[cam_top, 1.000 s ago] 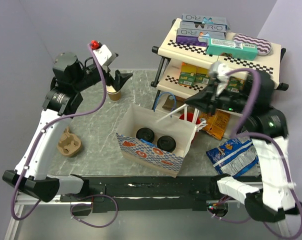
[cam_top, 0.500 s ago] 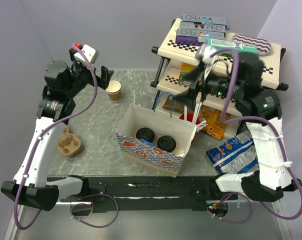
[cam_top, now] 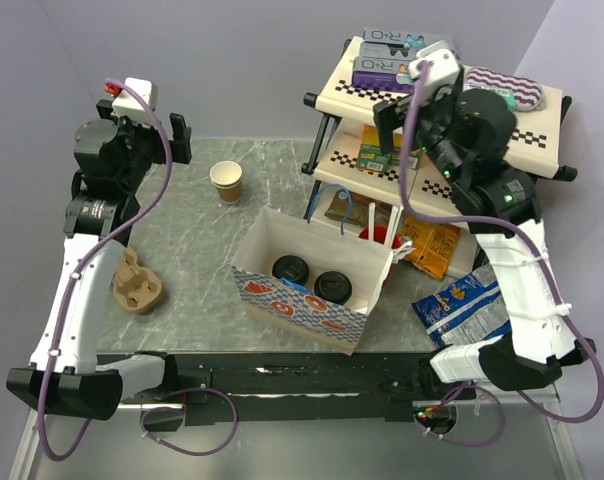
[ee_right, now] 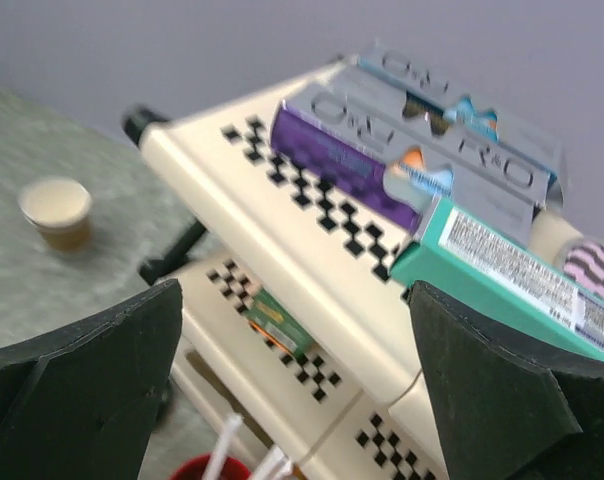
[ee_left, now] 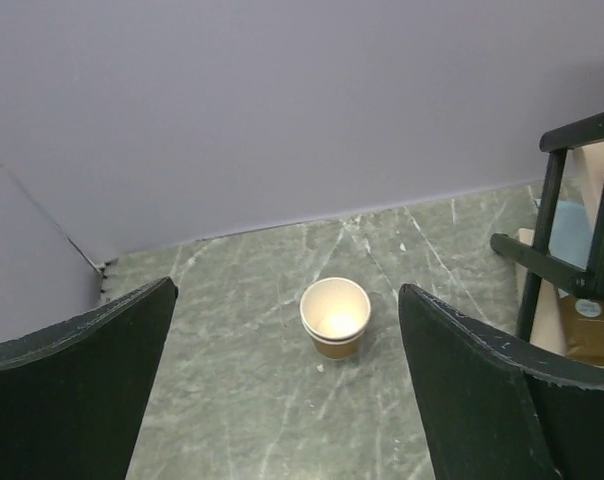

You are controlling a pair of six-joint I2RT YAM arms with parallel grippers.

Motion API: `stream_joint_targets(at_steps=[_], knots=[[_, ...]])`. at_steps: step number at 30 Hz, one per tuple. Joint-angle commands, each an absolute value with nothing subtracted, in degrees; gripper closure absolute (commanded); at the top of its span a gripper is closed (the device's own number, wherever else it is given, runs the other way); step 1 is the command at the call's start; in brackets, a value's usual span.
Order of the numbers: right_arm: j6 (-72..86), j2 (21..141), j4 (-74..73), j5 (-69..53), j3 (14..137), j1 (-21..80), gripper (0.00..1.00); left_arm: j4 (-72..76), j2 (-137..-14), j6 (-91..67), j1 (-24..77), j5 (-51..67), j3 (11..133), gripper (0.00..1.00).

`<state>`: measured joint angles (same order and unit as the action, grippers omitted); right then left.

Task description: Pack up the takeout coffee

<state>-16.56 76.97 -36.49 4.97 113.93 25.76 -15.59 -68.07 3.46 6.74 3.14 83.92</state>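
Note:
The takeout coffee, two brown cups with black lids (cam_top: pixel 290 267) (cam_top: pixel 333 286), stands side by side inside the open paper bag (cam_top: pixel 300 303) at the middle of the table. My right gripper (cam_top: pixel 394 135) (ee_right: pixel 294 290) hangs open and holds nothing. It is high up in front of the shelf rack, well behind and above the bag. At the far left my left gripper (cam_top: pixel 177 140) (ee_left: pixel 287 290) is open too, raised and looking down at a lidless brown cup (ee_left: pixel 335 317) (cam_top: pixel 226 181) some way ahead of its fingers.
A cream checkered shelf rack (cam_top: pixel 432 100) with boxes fills the back right. A red cup of stirrers (cam_top: pixel 379 238) stands just behind the bag. A blue chip bag (cam_top: pixel 467 308) and an orange packet (cam_top: pixel 432 245) lie at the right. A cardboard cup carrier (cam_top: pixel 139 288) sits at the left.
My right gripper let go of a white stirrer over the bag, then rose and swung back to shelf height. The left gripper pulled back to the left, away from the lidless cup.

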Motion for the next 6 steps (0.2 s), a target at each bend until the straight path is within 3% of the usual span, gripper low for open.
stream_joint_targets(at_steps=[1,6], knots=[[-22.32,74.54,-36.04,15.99,110.75,28.3,0.0,-16.26,-67.76,-2.19,5.8,5.26,85.51,0.01],[-25.31,72.96,-30.18,21.53,107.49,29.0,0.0,-15.74,-70.74,-4.3,3.52,6.42,89.19,0.01]])
